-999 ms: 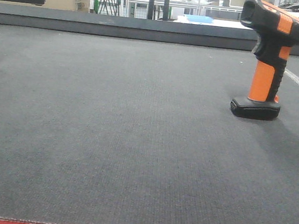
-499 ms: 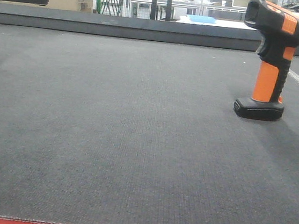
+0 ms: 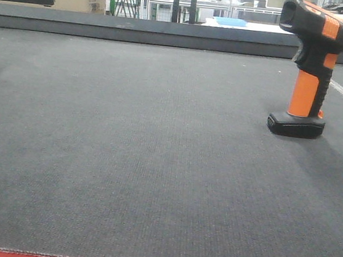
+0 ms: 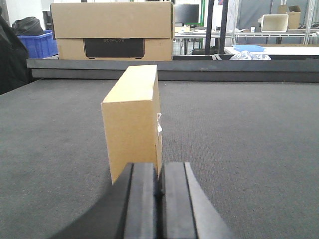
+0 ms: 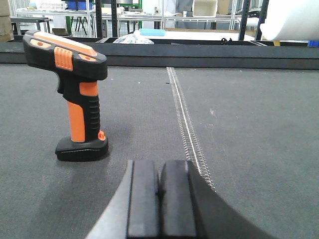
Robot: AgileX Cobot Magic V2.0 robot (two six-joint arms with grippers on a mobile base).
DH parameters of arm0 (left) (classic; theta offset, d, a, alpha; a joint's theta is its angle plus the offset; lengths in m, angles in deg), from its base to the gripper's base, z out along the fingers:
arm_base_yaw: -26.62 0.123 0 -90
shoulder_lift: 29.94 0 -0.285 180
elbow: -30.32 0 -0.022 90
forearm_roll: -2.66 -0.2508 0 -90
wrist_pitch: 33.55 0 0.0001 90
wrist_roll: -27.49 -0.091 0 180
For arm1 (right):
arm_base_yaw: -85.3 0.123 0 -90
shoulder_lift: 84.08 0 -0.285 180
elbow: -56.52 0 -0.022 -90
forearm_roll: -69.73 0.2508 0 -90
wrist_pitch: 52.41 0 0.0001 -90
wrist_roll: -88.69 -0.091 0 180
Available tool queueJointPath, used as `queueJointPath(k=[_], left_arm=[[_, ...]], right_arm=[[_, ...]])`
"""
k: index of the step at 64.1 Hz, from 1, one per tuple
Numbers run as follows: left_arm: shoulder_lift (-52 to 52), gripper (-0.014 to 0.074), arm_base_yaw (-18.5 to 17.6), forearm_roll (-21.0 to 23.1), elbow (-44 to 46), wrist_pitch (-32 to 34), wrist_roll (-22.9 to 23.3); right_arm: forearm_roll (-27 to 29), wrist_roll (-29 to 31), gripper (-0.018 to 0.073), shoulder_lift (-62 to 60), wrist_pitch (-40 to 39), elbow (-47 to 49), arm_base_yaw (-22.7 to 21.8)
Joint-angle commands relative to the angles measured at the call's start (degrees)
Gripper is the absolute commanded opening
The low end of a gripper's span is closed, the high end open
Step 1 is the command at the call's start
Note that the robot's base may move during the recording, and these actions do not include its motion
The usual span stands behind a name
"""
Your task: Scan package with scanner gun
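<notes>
The scanner gun (image 3: pixel 309 70) stands upright on its flat black foot on the dark grey belt (image 3: pixel 155 164), towards the far right corner, well short of the raised far edge. The package (image 4: pixel 134 122) stands on end near the left edge of the belt, just ahead of the left gripper (image 4: pixel 159 199), whose pads are pressed together on nothing. The right gripper (image 5: pixel 159 199) is likewise closed and empty, near the scanner gun but apart from it, beside a stitched seam (image 5: pixel 187 129) in the belt
</notes>
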Motion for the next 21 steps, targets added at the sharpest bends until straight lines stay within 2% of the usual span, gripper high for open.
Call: queueJointPath(k=[1,21], left_arm=[[-0.3,-0.0111,0.2,0.5,0.1,0.6,0.0],[-0.3,-0.0111,0.2,0.5,0.1,0.6,0.0]], right_arm=[[-0.7,0.0,-0.0151,-0.2,-1.5,-0.1,-0.3],[-0.7,0.0,-0.0151,-0.2,-1.5,-0.1,-0.3]])
